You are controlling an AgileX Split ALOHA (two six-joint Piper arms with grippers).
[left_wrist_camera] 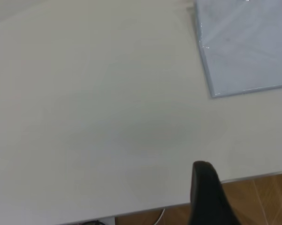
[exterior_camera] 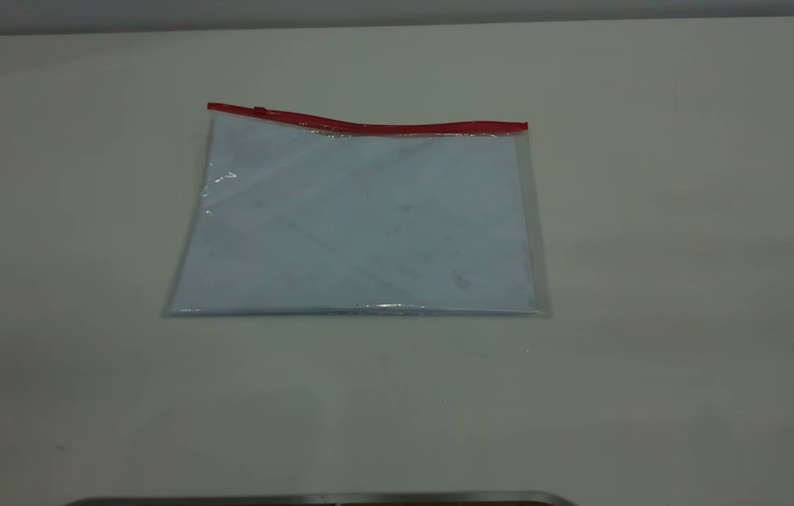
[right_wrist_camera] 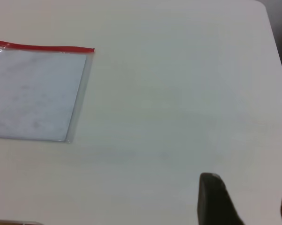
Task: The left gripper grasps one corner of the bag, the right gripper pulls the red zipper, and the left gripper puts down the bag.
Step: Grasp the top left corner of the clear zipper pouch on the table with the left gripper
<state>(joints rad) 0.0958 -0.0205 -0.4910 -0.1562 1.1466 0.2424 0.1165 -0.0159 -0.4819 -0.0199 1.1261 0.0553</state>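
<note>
One bag (exterior_camera: 362, 218) lies flat on the pale table (exterior_camera: 685, 281), near the middle of the exterior view, and I see neither arm in that view. The bag is a clear pouch with a bluish-white sheet inside, faintly smudged and creased. Its red zipper (exterior_camera: 369, 125) runs along the far edge, slightly wavy, dipping toward the middle. The small slider (exterior_camera: 259, 110) sits close to the left end of that strip. The left zipper corner (exterior_camera: 213, 109) and the right one both rest on the table, touched by nothing. From the left wrist view I get the plain near-left corner of the bag (left_wrist_camera: 244, 47) well away from the left gripper (left_wrist_camera: 209, 197), of which only one dark finger (left_wrist_camera: 207, 194) shows, over the table's near edge with brown floor (left_wrist_camera: 263, 199) beyond. I cannot tell how far its jaws stand apart; it has hold of nothing that I can see. From the right wrist view the bag (right_wrist_camera: 35, 93) shows its right end, with the red zipper (right_wrist_camera: 42, 47) ending at the corner. The right gripper (right_wrist_camera: 246, 201) hangs well apart from it over bare table, one dark finger (right_wrist_camera: 215, 201) in view and a sliver of the other at the frame edge, a wide gap of table between them, so its jaws stand open and empty. A dark metal edge (exterior_camera: 320, 500) shows at the bottom of the exterior view.
</note>
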